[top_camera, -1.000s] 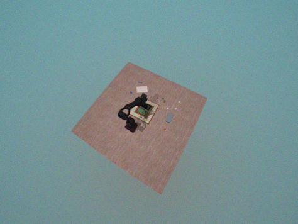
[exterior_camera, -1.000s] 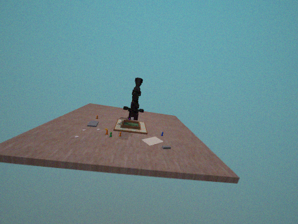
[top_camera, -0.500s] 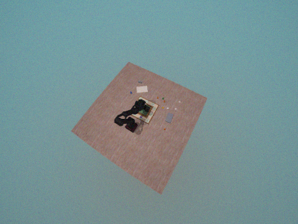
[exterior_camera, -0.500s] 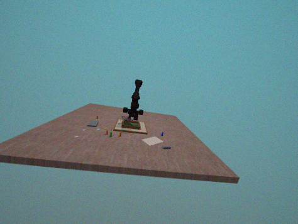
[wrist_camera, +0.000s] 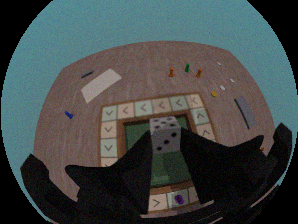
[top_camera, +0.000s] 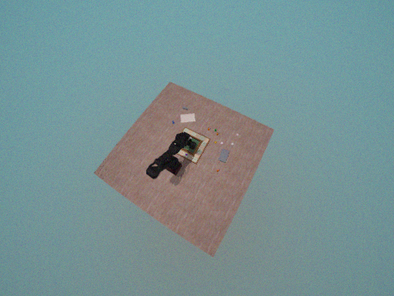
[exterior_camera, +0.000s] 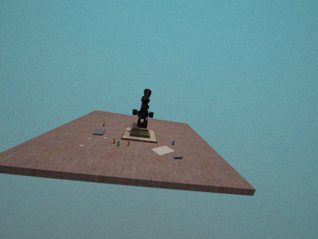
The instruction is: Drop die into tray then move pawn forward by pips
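Observation:
The white die (wrist_camera: 166,135) with dark pips is held between the fingertips of my gripper (top_camera: 192,144) (wrist_camera: 164,133), which is shut on it above the dice tray. The tray, with its green floor (wrist_camera: 170,167) (exterior_camera: 139,132), is in the middle of the board (top_camera: 205,146) (exterior_camera: 152,138) (wrist_camera: 144,107). Arrows on its squares run counter-clockwise in the wrist view. A purple pawn (wrist_camera: 179,199) stands on a pale green square in the near row, right of a square with a right-pointing arrow. My fingers hide parts of the ring.
Beyond the board are orange pawns (wrist_camera: 171,72) (wrist_camera: 199,73), a green pawn (wrist_camera: 187,68), a yellow disc (wrist_camera: 214,94) and small white discs. A grey slab (top_camera: 224,155) (wrist_camera: 245,112) lies right; a white sheet (top_camera: 188,118) (wrist_camera: 101,86), blue pawn (wrist_camera: 68,115) and dark bar (wrist_camera: 87,74) lie left.

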`<state>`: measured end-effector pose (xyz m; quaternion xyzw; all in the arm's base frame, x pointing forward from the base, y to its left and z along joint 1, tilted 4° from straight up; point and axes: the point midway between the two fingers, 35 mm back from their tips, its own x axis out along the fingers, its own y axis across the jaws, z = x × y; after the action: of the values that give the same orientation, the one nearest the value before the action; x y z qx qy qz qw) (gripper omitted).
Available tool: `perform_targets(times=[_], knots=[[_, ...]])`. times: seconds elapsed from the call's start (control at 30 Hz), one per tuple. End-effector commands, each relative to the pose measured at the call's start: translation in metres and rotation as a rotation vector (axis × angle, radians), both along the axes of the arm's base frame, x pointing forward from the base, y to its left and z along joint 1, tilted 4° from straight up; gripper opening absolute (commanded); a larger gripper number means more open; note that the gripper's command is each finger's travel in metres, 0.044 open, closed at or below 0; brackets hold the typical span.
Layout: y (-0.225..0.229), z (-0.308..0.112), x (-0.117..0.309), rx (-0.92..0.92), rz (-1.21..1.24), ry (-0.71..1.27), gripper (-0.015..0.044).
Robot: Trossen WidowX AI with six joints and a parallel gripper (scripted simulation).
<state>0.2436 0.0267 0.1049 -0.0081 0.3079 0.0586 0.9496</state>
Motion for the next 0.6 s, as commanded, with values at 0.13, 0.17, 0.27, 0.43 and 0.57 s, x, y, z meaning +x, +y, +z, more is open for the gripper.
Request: perform_targets(times=[0.13,0.17,0.27,0.43,0.57], knots=[[0.0004,0.0005,-0.0036,0.001,0.005,0.004,0.0000],[0.0004,0.0005,-0.0036,0.001,0.005,0.004,0.0000],[-0.0004,-0.0010,-0.0033,-0.001,0.000,0.009,0.0000],[-0.0004,-0.0010,-0.0033,-0.001,0.000,0.009,0.0000],[-0.0004,-0.0010,-0.0033,-0.001,0.000,0.009,0.0026]])
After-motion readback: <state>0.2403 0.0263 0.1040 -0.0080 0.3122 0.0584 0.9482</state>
